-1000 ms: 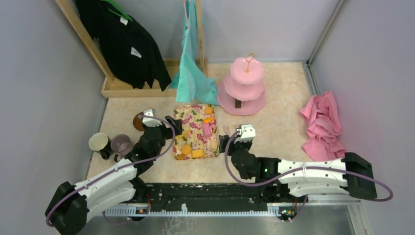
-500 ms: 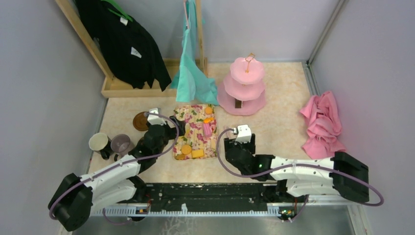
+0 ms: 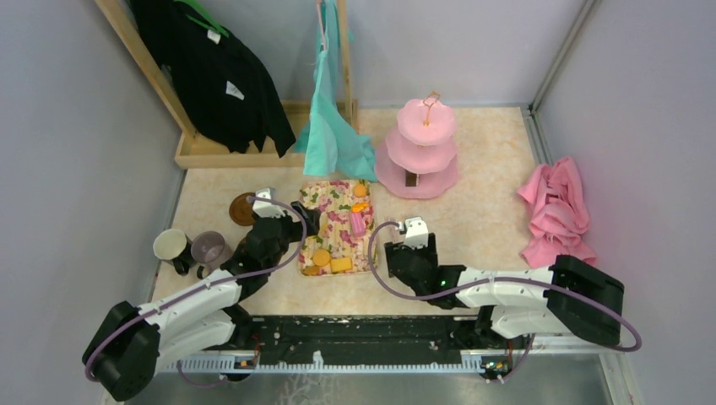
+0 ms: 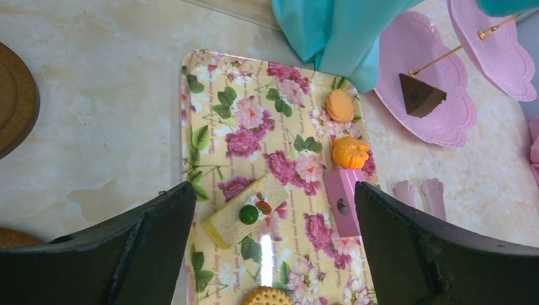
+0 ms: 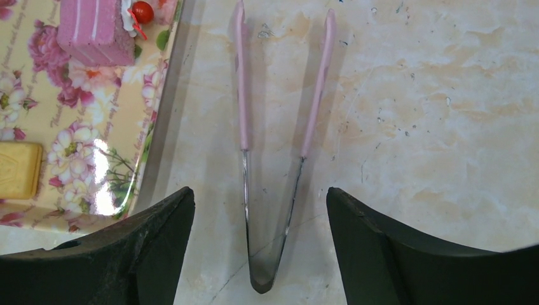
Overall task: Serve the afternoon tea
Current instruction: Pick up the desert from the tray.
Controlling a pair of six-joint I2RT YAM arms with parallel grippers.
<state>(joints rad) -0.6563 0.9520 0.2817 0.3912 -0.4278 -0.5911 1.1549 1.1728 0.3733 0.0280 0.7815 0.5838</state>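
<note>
Tongs (image 5: pixel 241 114) lie lengthwise between the spread jaws of your right gripper (image 5: pixel 257 194), hinge nearest you, tips pointing away, just beside the floral tray (image 5: pixel 76 159); your left gripper (image 4: pixel 273 187) is also spread.

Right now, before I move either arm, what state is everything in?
Tray: flat on the table, carrying snacks.
Tongs: flat beside the tray, arms spread, ungripped.
Left fingers: open, empty, over the tray.
Right fingers: open, empty, either side of the tongs' hinge end.
Stand: upright, one brown wedge on its bottom tier.
Cream mug: upright.
Mauve mug: upright, beside it.
Saucer: flat, no mug on it.
</note>
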